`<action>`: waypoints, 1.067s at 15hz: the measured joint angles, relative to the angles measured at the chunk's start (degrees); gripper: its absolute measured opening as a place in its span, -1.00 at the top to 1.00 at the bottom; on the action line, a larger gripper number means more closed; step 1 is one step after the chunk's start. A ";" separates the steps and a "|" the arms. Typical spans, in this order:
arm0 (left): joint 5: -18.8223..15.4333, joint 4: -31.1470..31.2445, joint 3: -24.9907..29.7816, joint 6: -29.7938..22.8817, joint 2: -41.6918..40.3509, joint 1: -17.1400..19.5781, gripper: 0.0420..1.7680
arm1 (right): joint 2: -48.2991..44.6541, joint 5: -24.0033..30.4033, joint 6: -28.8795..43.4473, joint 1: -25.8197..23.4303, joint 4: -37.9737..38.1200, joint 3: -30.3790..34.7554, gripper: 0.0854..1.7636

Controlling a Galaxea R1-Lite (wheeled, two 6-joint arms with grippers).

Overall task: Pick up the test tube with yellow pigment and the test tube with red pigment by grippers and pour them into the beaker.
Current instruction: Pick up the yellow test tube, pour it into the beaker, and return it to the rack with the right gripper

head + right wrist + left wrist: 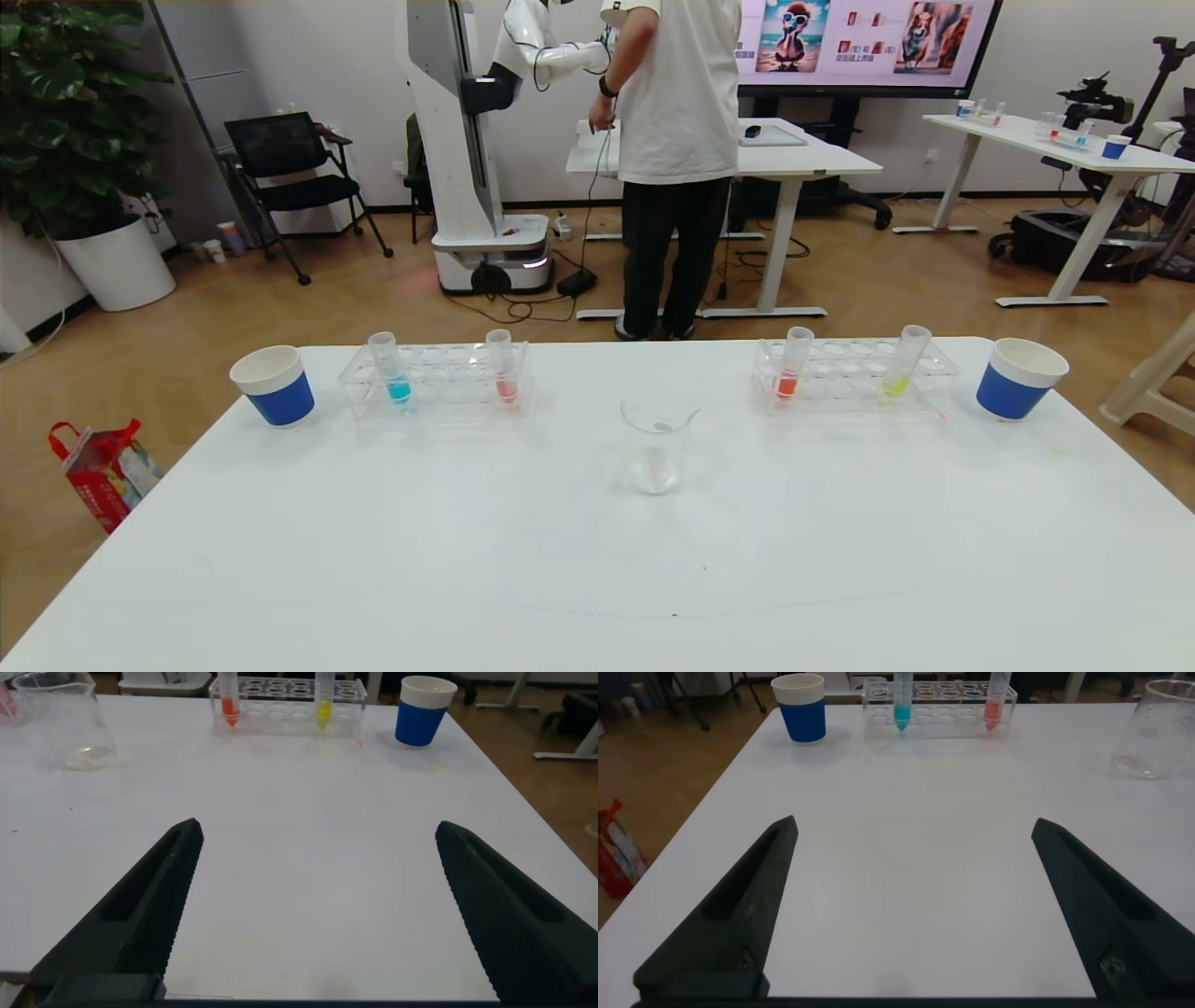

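Nearest: left gripper [910, 905] and right gripper [313, 905], both spread wide over bare table [597, 579], holding nothing. Left to right: paper cup [274, 384], left rack [435, 378] with blue tube [390, 367] and the test tube with red pigment [501, 365], the beaker [656, 441] in the middle, right rack [854, 375] with orange-red tube [794, 363] and the test tube with yellow pigment [906, 359], second cup [1019, 377]. Best approached level, closing high on each tube, lifting straight out. Counted: two cups, two racks, four tubes, one beaker.

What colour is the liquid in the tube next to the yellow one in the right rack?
Bright orange-red liquid, seen best in the right wrist view.
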 joint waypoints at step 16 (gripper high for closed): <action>0.00 0.00 0.00 0.00 0.00 0.00 -0.98 | 1.91 0.33 -0.16 -0.22 -0.11 -7.05 -0.97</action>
